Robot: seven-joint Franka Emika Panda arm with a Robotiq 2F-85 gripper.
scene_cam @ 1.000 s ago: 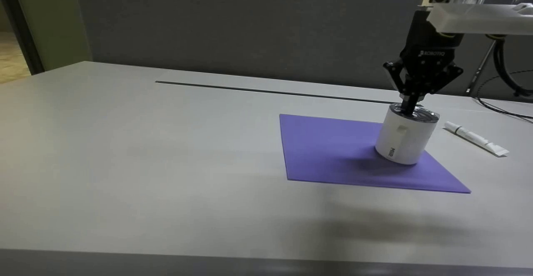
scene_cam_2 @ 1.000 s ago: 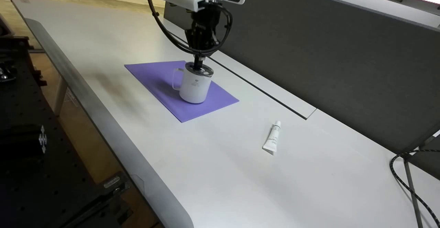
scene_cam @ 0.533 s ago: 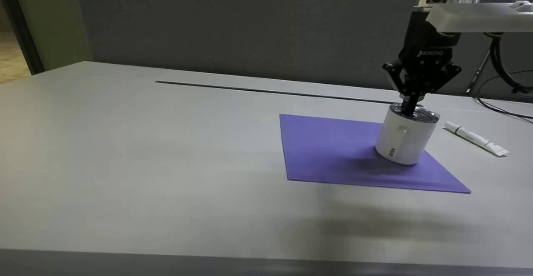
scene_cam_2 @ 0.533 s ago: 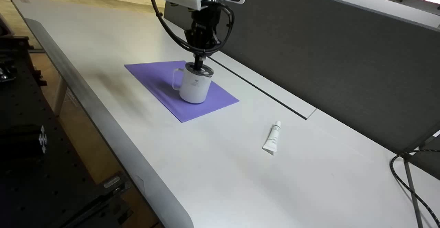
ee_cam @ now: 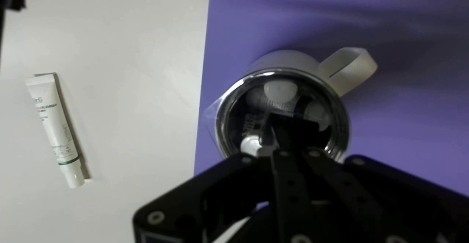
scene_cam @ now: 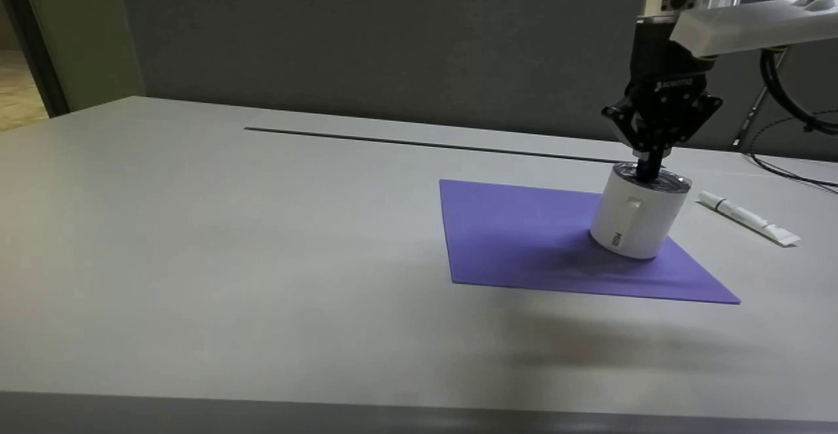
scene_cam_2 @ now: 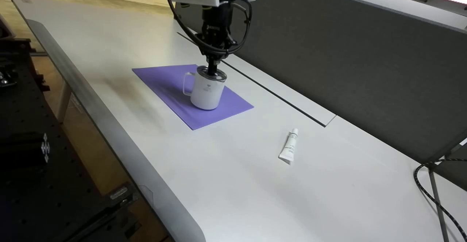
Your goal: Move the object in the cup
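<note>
The white cup (scene_cam: 647, 228) stands upright on the purple mat (scene_cam: 510, 231), with its handle and a small dark mark toward an exterior view. It also shows in an exterior view (scene_cam_2: 207, 95) and in the wrist view (ee_cam: 287, 61). A dark see-through lid (ee_cam: 238, 120) with a shiny rim covers its top. No separate object in the cup can be made out. My gripper (scene_cam: 649, 177) points down with its fingers together, the tips at the lid. In the wrist view the fingertips (ee_cam: 293, 131) are dark against the lid; nothing is seen clearly between them.
A white tube (ee_cam: 55, 129) lies on the table beside the mat; it also shows in both exterior views (scene_cam: 746, 218) (scene_cam_2: 289, 146). A dark partition (scene_cam_2: 346, 59) stands along the table's back. A black cable (scene_cam_2: 425, 189) lies near the far corner.
The wrist and upper gripper have tilted slightly, and the fingertips have shifted a little across the lid. The cup, mat and tube have not moved. The fingers stay together.
</note>
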